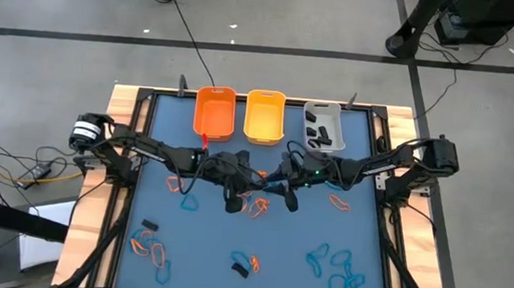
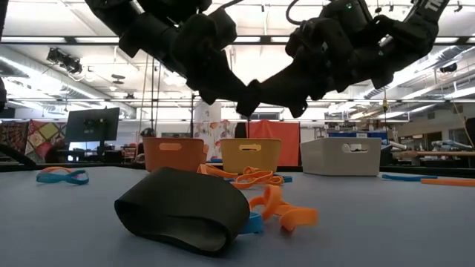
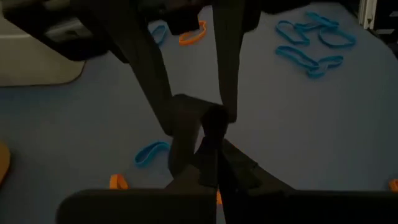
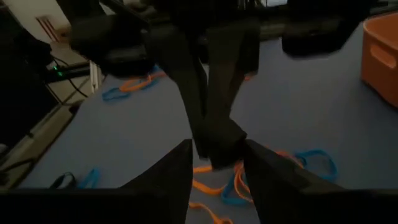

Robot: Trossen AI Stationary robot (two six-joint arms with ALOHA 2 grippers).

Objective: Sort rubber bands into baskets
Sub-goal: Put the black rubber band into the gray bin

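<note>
Both arms met over the middle of the worktop (image 1: 227, 277), right above the tangle of orange and blue rubber bands (image 1: 254, 203) in front of the yellow basket (image 1: 264, 115). The left hand (image 1: 233, 203) was pressed together, apparently pinching something dark that I couldn't identify. The right hand (image 4: 216, 163) was spread around the left's fingertips. Looked like a handoff, and a mistimed release could've dropped the piece back into the tangle.
</note>
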